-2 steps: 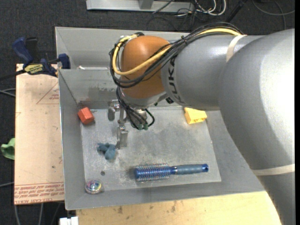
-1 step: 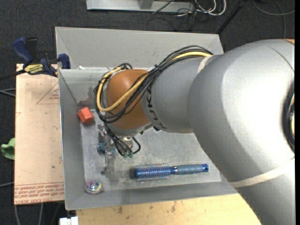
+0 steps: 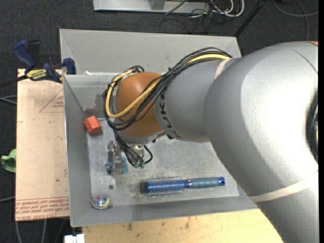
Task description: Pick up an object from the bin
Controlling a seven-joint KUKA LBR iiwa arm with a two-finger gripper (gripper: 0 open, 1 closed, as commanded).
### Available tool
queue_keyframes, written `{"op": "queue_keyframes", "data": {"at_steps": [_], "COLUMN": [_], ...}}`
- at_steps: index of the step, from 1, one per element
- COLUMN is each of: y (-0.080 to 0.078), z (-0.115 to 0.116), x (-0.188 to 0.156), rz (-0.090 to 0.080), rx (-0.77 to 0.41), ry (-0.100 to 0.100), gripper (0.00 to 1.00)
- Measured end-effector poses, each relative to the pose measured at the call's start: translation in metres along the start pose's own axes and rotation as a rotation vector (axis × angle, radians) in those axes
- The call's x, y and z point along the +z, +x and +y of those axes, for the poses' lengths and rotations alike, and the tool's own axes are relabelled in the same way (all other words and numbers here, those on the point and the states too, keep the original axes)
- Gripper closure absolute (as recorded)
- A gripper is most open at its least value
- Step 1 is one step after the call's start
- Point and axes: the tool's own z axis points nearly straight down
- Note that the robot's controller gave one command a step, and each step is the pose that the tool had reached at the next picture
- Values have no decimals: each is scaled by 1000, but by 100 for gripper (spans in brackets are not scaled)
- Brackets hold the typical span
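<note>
The grey metal bin (image 3: 76, 186) holds three loose things, well apart from one another.

1. Orange block (image 3: 92, 124): lies on the bin floor close to the left wall, in the upper part of the floor. It is up and to the left of the gripper, near it but not touching.
2. Round shiny metal piece (image 3: 100, 202): lies in the lower left corner of the floor, below and slightly left of the gripper, clear of it.
3. Gripper (image 3: 117, 161): hangs low over bare floor, between the block above it and the round piece below it. Whether it is spread or pressed together cannot be told, nor whether it pinches anything.
4. Blue hairbrush (image 3: 177, 185): lies flat along the lower edge of the floor, bristle head to the left, handle pointing right. It is below and to the right of the gripper, apart from it.

An orange cover (image 3: 136, 105), looped with black and yellow cables (image 3: 147, 92), sits directly above the gripper. The grey arm (image 3: 243, 110) reaches in from the right.
</note>
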Motion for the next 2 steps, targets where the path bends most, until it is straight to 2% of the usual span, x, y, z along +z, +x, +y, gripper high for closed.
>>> {"op": "queue_keyframes", "data": {"at_steps": [1, 2], "y": [-13, -29], "z": [2, 5], "x": [-128, -196], "rz": [-12, -12], "rx": [-31, -35], "ry": [-2, -2], "gripper": [100, 100]}}
